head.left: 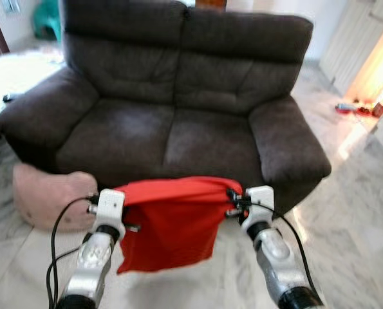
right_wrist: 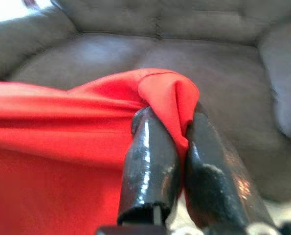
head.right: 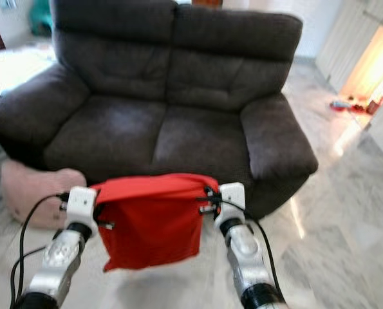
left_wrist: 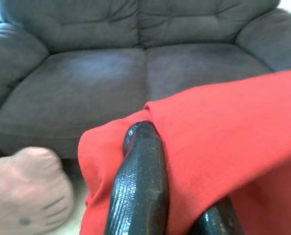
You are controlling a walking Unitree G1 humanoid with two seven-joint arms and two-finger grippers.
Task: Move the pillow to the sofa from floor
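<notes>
Red cloth before dark sofa

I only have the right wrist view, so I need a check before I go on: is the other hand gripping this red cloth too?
Observer: Yes. The left hand is shut on the opposite top corner of the red cloth, fabric bunched between its fingers.
Operator: And my hand?
Observer: The right hand is pinched on its own corner, so the cloth hangs between the two arms, off the floor.
Operator: Where is the sofa?
Observer: The dark sofa stands straight ahead, its seat behind and above the cloth's top edge.
Operator: Anything beside me?
Observer: A pink cushion lies on the floor by the sofa's left front corner.
</notes>
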